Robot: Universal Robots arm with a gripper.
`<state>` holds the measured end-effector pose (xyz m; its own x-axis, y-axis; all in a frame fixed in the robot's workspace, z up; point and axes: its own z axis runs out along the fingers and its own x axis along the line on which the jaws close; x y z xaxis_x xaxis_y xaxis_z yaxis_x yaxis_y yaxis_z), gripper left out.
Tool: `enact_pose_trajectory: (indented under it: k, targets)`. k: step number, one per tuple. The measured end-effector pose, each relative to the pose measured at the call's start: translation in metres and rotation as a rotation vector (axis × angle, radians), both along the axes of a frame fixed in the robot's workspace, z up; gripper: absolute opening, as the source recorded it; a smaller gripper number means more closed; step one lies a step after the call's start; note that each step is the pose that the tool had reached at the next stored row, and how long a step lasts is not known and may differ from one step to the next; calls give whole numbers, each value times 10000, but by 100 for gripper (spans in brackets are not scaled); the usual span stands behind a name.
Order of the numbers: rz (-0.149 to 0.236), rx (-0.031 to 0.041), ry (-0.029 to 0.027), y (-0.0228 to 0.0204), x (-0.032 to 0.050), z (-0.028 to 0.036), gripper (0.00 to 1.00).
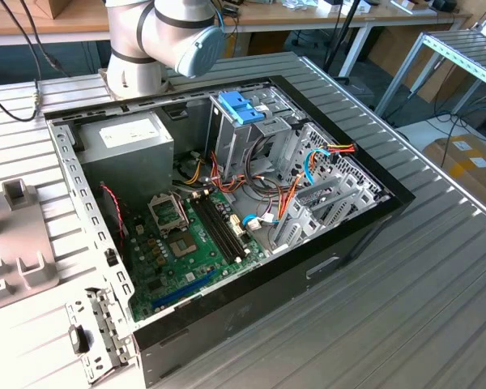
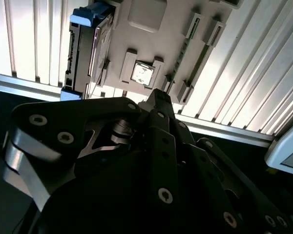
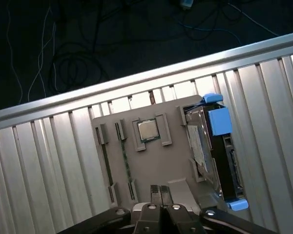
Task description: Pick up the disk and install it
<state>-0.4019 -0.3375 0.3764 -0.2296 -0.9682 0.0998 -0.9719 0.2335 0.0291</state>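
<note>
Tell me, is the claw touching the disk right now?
Apart. In the first wrist view the claw hangs over the grey holder, with bare holder showing between it and the disk.

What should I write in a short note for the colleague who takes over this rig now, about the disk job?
Gripper: shut, holding nothing, over the grey tray.
Disk: standing on edge in a slot at the tray's side, not gripped.
Computer case: open.
Done: nothing yet. Left: picking up the disk and installing it.
</note>
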Motion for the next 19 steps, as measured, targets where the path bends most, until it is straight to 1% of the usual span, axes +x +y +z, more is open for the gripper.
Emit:
enact_pose_trajectory:
  k: [7, 10, 14, 19]
  targets:
    - [706, 3, 0, 0, 0, 0, 11]
    - [1075, 4, 1, 0, 0, 0, 11]
    - [1380, 5, 0, 0, 0, 0, 11]
    - [1884, 6, 0, 0, 0, 0, 11]
